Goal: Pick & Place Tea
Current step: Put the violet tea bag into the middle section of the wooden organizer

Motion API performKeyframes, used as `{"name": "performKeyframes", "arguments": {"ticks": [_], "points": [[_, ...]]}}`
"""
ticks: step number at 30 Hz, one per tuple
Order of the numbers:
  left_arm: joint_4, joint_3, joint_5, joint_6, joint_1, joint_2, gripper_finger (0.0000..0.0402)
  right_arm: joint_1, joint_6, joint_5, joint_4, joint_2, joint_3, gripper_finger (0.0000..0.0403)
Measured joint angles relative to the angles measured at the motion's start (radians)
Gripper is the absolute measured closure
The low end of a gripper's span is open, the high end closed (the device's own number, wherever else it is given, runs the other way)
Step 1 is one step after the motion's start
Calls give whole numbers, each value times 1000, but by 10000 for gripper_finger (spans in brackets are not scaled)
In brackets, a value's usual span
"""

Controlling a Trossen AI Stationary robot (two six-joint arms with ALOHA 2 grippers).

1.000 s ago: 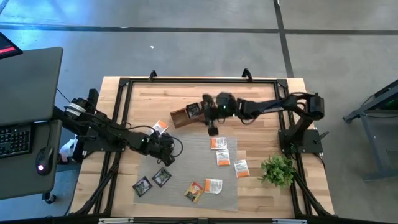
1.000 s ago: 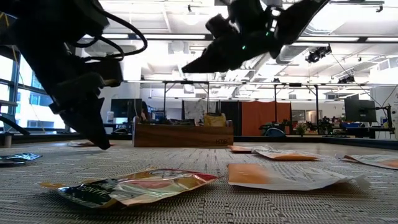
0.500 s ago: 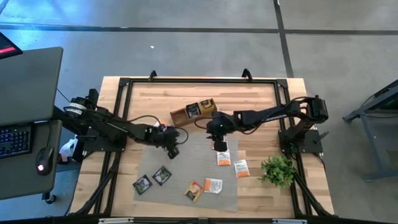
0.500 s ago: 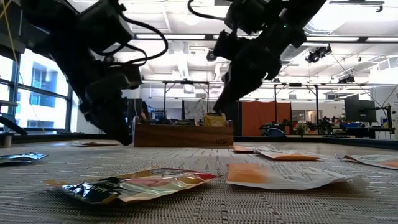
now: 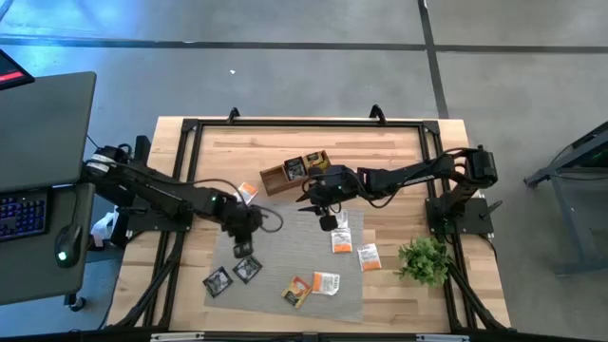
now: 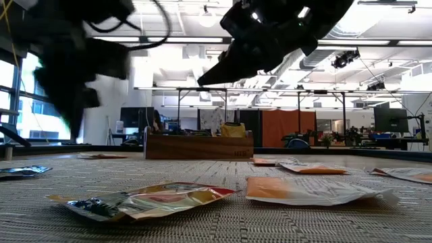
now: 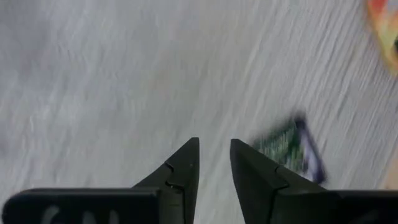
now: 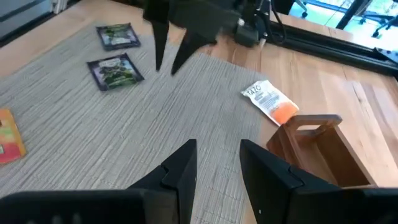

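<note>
1. The tea bags lie flat on a grey mat on the wooden table. Two black tea bags sit close together near the mat's left edge. An orange and white tea bag lies near the front, with more in a row on the right.
2. One white and orange tea bag lies on the bare wood, just beside a wooden box. The box holds a few tea bags too.
3. The left gripper hangs over the mat above the black tea bags. Its fingers have a small gap and hold nothing.
4. The right gripper is next to the box. Its fingers are a little apart and empty.
5. A small green plant stands at the table's right side.
</note>
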Motion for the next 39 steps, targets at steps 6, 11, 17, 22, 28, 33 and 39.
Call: {"name": "performKeyframes", "arguments": {"ticks": [6, 11, 17, 22, 28, 33, 39], "points": [[22, -19, 0, -73, -98, 12, 312, -2, -8, 2, -21, 0, 0, 284], [36, -19, -2, 12, -101, 38, 312, -2, -8, 10, -20, 0, 0, 284], [96, -19, 30, 65, -79, 47, 312, -2, -8, 10, -16, 0, 0, 284], [151, -19, 77, 150, -77, 47, 312, -2, -8, 10, -23, 0, 0, 284], [155, -19, 67, 248, -75, 78, 312, -2, -8, 10, -36, 0, 0, 284], [162, -19, 79, 241, -75, 119, 311, -2, -8, 10, -36, 0, 0, 284], [165, -19, 121, 245, -76, 142, 311, -2, -8, 10, -35, 0, 0, 284]]}}
